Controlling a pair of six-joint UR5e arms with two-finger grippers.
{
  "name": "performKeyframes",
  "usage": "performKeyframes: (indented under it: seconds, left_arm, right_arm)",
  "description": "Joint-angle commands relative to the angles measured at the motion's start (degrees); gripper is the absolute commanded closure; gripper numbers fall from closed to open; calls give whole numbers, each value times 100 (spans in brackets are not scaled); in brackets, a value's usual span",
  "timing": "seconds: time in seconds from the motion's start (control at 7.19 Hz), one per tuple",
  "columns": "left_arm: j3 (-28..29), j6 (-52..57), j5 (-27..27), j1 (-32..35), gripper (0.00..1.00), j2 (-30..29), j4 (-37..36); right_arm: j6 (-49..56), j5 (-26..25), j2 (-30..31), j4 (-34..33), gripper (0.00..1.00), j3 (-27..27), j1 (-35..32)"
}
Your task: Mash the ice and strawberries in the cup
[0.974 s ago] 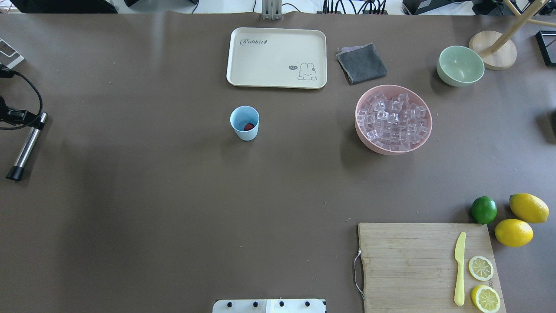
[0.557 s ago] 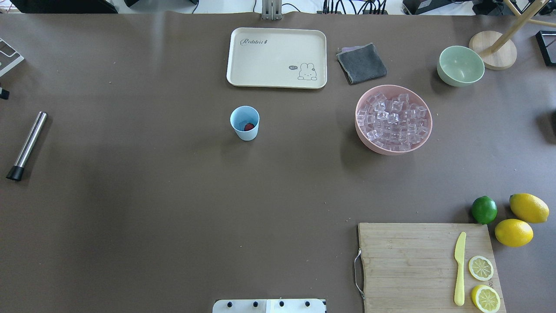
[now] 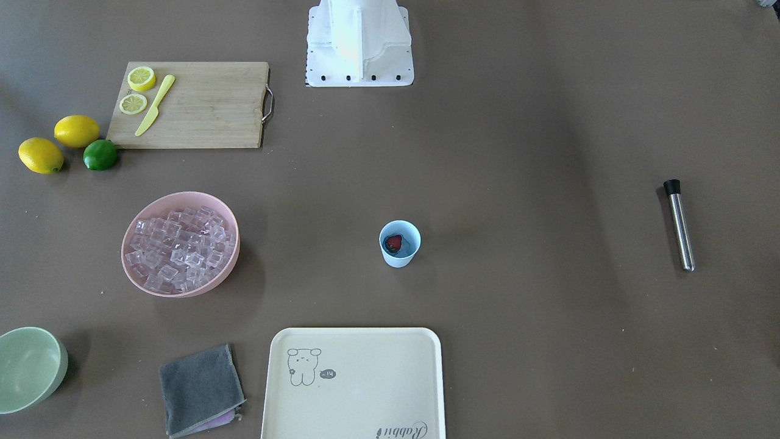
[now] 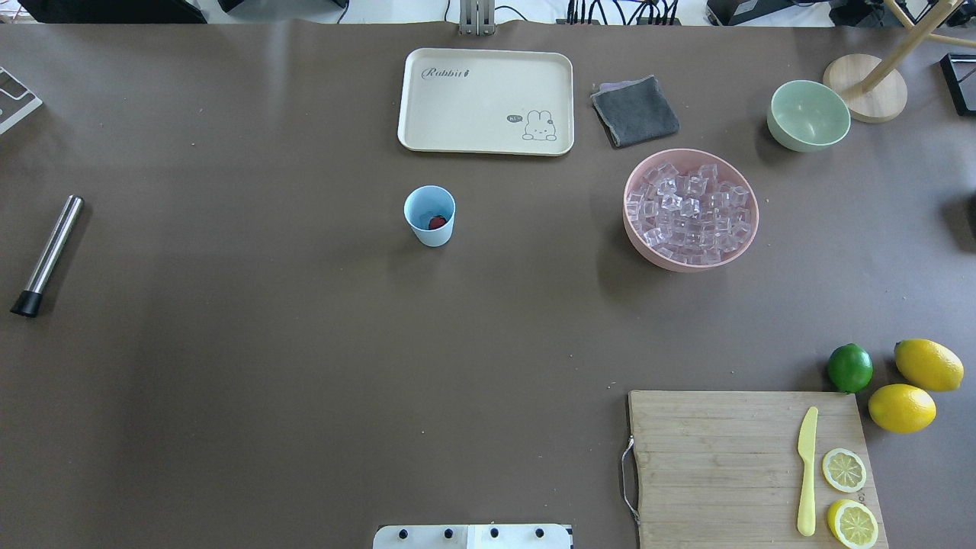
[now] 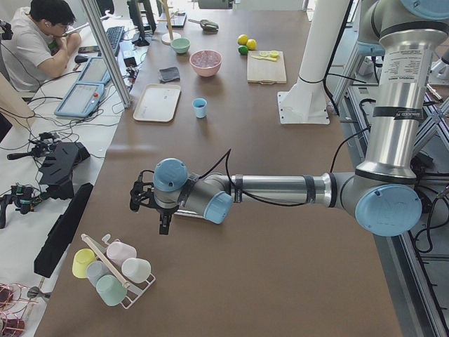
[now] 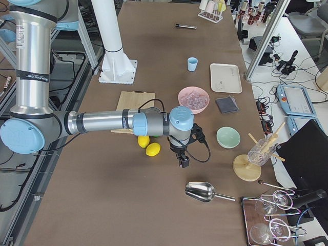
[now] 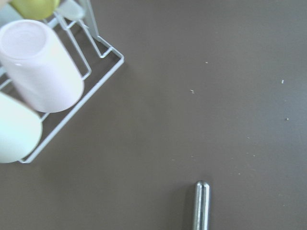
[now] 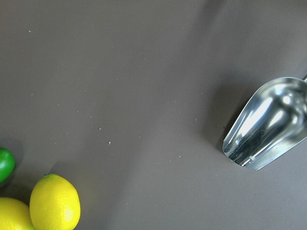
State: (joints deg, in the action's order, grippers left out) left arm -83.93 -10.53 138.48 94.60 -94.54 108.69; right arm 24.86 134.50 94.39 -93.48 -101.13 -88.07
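Observation:
The light blue cup [image 4: 429,216] stands upright mid-table, also in the front view [image 3: 400,244]. One small red strawberry [image 4: 437,222] lies inside it [image 3: 393,243]. The ice [image 4: 690,210] fills the pink bowl [image 4: 751,229] to the cup's right. A steel muddler [image 4: 47,255] with a black end lies flat at the far left; its tip shows in the left wrist view [image 7: 201,206]. My left gripper [image 5: 163,226] hangs over the table's left end near a cup rack. My right gripper [image 6: 183,161] hangs over the right end near the lemons. I cannot tell whether either is open or shut.
A cream tray [image 4: 427,130] and grey cloth [image 4: 634,111] lie behind the cup. A pale green bowl [image 4: 808,114] is at the back right. A cutting board [image 4: 709,465] holds a yellow knife and lemon halves; a lime [image 4: 849,367] and lemons [image 4: 902,408] sit beside it. A metal scoop [image 8: 266,127].
My left arm, seen over the muddler's upper end a second ago, has pulled out of the overhead view to the left. The muddler lies where it was.

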Motion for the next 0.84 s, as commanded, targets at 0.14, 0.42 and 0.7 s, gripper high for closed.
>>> performKeyframes:
  seconds: [0.14, 0.42, 0.7]
  left_arm:
    - [-664, 1246, -5, 516, 2, -108, -1837]
    - [-1455, 1202, 4, 315, 2, -126, -2421]
    - [-1539, 1202, -40, -140, 2, -231, -2379]
  right_arm:
    - [-130, -82, -360, 31, 1, 437, -8]
    - [-139, -82, -377, 23, 1, 462, -105]
    - [-218, -21, -342, -12, 1, 436, -332]
